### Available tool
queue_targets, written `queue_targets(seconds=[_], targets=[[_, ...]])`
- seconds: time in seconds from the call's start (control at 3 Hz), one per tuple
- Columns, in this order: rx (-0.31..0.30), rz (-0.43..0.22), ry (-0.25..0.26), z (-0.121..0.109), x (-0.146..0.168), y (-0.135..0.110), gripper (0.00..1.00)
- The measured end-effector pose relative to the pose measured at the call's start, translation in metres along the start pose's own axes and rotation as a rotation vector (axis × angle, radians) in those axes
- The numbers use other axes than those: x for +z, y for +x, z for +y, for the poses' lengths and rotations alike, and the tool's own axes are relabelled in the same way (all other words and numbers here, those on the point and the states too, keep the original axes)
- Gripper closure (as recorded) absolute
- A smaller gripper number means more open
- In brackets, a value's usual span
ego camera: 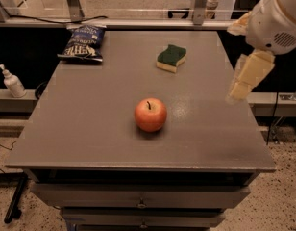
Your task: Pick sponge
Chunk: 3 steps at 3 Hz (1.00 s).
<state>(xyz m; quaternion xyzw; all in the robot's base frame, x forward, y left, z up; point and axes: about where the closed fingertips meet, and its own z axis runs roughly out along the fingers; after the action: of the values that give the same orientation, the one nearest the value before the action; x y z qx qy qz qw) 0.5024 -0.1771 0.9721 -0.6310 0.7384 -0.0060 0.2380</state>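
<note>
The sponge [171, 58], dark green on top with a pale yellow base, lies flat at the back of the grey table [90, 124], right of centre. My gripper [245, 77], cream-coloured, hangs from the white arm at the right edge of the view. It is above the table's right edge, well to the right of the sponge and a little nearer the front. It holds nothing that I can see.
A red apple [150, 114] stands in the middle of the table, in front of the sponge. A blue chip bag [83, 42] lies at the back left corner. A white pump bottle [12, 82] stands on a ledge left of the table. Metal rails run behind the table.
</note>
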Motion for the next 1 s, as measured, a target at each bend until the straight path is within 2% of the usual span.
queue_targets(seconds=[0.33, 1.0], targets=[[-0.041, -0.119, 0.009, -0.040, 0.040, -0.029, 0.00], [-0.061, -0.274, -0.002, -0.101, 0.116, -0.065, 0.00]])
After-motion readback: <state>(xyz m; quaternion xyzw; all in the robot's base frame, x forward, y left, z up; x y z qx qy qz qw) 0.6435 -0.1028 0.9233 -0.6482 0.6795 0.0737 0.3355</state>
